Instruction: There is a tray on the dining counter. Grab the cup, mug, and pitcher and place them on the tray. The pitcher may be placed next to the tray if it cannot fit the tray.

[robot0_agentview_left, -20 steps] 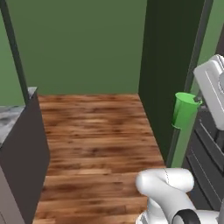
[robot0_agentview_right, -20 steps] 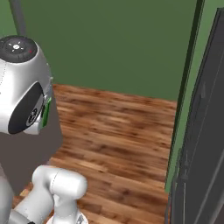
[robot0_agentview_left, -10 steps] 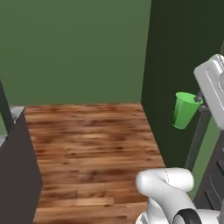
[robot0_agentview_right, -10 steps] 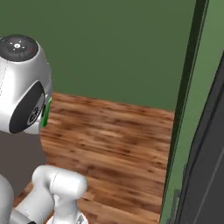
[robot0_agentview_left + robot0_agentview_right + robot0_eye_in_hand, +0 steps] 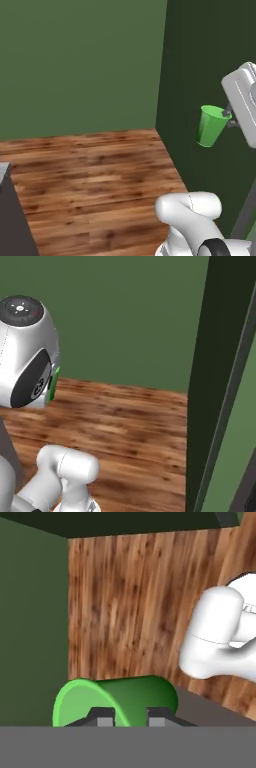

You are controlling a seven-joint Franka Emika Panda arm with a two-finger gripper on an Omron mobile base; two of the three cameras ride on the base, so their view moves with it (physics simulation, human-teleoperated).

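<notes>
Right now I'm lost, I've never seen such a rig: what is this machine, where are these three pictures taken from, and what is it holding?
It is a white robot arm on a driving base, in a rendered kitchen. Two cameras ride on the base, behind the arm to its left and right; the third sits on the hand. The gripper is shut on the cup, a small green tumbler, carried in the air over the wooden floor near green walls. In the hand view the cup lies between the fingertips.

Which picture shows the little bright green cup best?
The left base view: the small bright green tapered cup shows whole, held up in the gripper. The hand view shows its rim and side close up; the right base view gives a green sliver.
</notes>
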